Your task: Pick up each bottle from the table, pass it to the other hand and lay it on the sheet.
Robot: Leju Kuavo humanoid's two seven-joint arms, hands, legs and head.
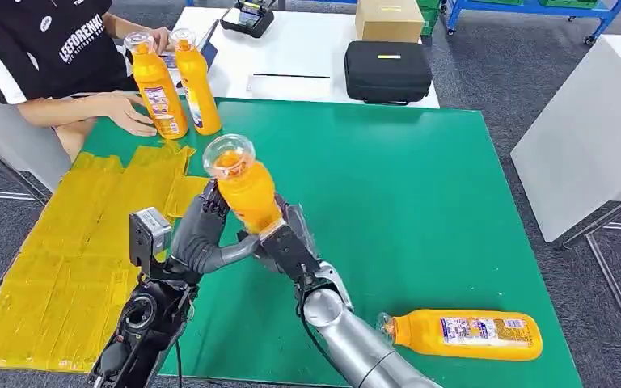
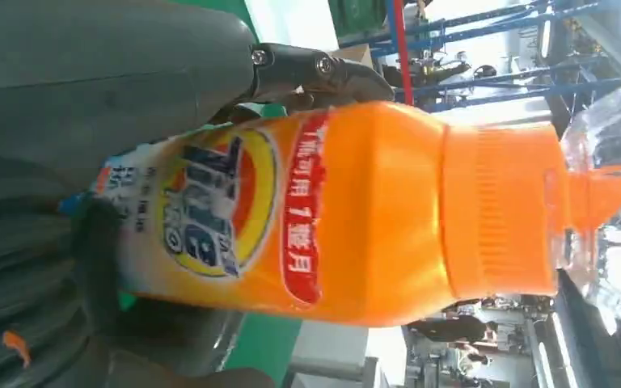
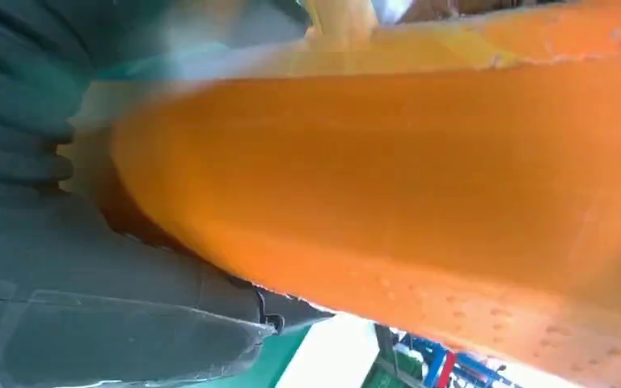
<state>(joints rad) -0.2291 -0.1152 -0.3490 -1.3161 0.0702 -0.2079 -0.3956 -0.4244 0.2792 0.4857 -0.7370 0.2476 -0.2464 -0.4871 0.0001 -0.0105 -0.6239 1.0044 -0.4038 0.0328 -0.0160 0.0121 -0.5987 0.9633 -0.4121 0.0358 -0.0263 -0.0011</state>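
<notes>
An orange plastic bottle with a clear cap (image 1: pixel 244 187) stands upright above the green tabletop (image 1: pixel 420 194), fingers of right hand (image 1: pixel 287 246) wrapped round its lower body, left hand open beside it.

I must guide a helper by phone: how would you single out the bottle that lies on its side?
Start at the green mat that covers the table. Near its front right corner, beside the robot's right arm, lies an orange bottle. It alone lies flat; the others stand or are held.
</notes>
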